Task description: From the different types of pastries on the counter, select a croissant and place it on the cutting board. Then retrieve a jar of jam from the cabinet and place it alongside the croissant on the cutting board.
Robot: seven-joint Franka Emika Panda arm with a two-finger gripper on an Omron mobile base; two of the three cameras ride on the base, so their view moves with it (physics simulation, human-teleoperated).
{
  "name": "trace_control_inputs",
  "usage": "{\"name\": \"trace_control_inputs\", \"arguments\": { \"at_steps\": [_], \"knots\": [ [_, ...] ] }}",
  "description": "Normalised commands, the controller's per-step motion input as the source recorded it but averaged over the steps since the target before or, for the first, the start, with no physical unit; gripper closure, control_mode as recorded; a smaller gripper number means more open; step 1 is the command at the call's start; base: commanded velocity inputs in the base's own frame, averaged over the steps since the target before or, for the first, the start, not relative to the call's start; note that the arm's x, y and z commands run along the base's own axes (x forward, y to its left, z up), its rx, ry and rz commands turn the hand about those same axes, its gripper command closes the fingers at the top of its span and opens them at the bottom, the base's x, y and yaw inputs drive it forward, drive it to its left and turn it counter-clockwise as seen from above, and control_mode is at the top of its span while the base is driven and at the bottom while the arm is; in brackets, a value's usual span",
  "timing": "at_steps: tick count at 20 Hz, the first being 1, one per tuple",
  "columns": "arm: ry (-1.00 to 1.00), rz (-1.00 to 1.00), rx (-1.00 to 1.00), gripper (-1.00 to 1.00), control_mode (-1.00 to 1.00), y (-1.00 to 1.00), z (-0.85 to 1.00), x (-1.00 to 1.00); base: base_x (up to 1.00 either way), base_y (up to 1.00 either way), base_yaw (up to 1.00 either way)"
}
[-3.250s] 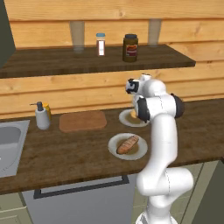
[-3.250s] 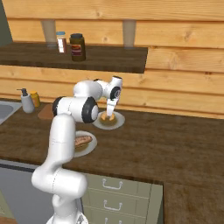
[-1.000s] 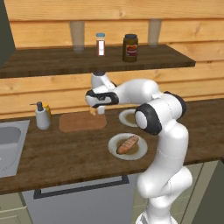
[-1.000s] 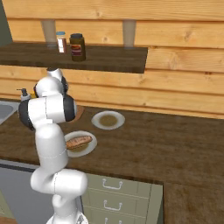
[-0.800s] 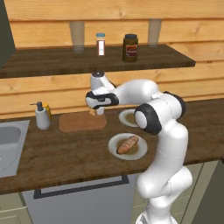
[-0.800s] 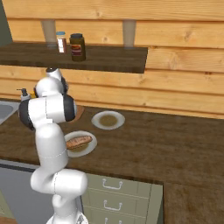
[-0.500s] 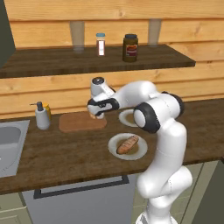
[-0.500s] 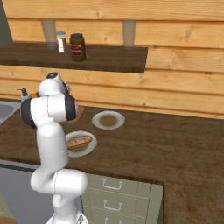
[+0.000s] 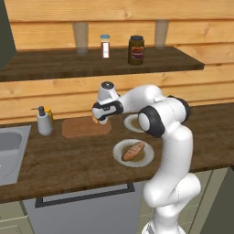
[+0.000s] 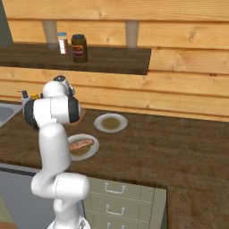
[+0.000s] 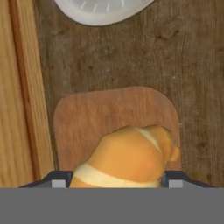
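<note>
The gripper [image 9: 97, 119] hangs over the right end of the cutting board [image 9: 77, 128], its jaws clamped on the croissant [image 11: 127, 157], which the hand view shows sitting between the two dark finger tips [image 11: 59, 178] with the board's rounded far end spread beneath it. In the left base view a bit of golden pastry shows just under the hand, at the board's right edge. The board lies on the counter [image 9: 59, 160] close to the wooden back wall, with a soap dispenser [image 9: 44, 121] just left of it and the grey sink [image 9: 9, 151] further left. Right of the board stands an emptied white plate [image 9: 133, 122], and nearer the front edge a second plate [image 9: 123, 156] carries the brown bread roll [image 9: 133, 151]. On the dark shelf [image 9: 55, 64] above stand a white shaker with a blue cap [image 9: 105, 46] and a dark brown jar with a red label [image 9: 136, 50], near one another. Whether the croissant already touches the board cannot be told
</note>
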Motion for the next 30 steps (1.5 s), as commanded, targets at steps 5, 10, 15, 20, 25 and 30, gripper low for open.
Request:
{"name": "trace_control_inputs", "arguments": {
  "at_steps": [5, 10, 15, 20, 25, 30],
  "knots": [
    [-0.02, -0.05, 0.13, 1.00, -1.00, 0.28, 0.00, -0.25, 0.00, 0.00, 0.00],
    [-0.02, 0.00, 0.00, 1.00, -1.00, 0.26, -0.18, -0.20, 0.00, 0.00, 0.00],
    [0.00, 0.00, 0.00, -1.00, -1.00, 0.26, -0.27, 0.00, 0.00, 0.00, 0.00],
    [0.00, 0.00, 0.00, -1.00, -1.00, 0.27, -0.07, 0.00, 0.00, 0.00, 0.00],
    [0.00, 0.00, 0.00, -1.00, -1.00, 0.28, 0.00, 0.00, 0.00, 0.00, 0.00],
    [0.00, 0.00, 0.00, -1.00, -1.00, 0.15, 0.00, 0.00, 0.00, 0.00, 0.00]
  ]
}}
